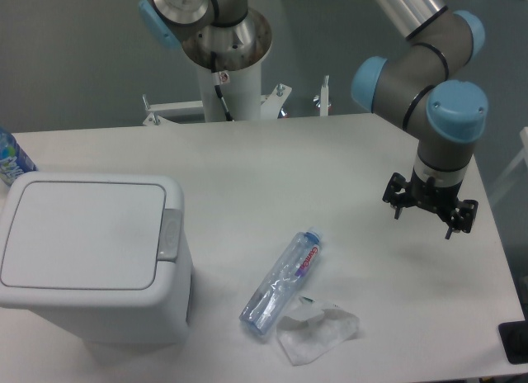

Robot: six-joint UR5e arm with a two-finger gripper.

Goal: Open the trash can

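The white boxy trash can stands at the table's left front. Its flat lid is down, and the grey push-button latch sits on the lid's right edge. My gripper hangs above the table's right side, far to the right of the can. Its fingers point down and look spread, with nothing between them.
An empty clear plastic bottle lies on the table right of the can, with crumpled clear plastic beside it. A blue-labelled bottle stands at the left edge behind the can. The arm's base post is at the back.
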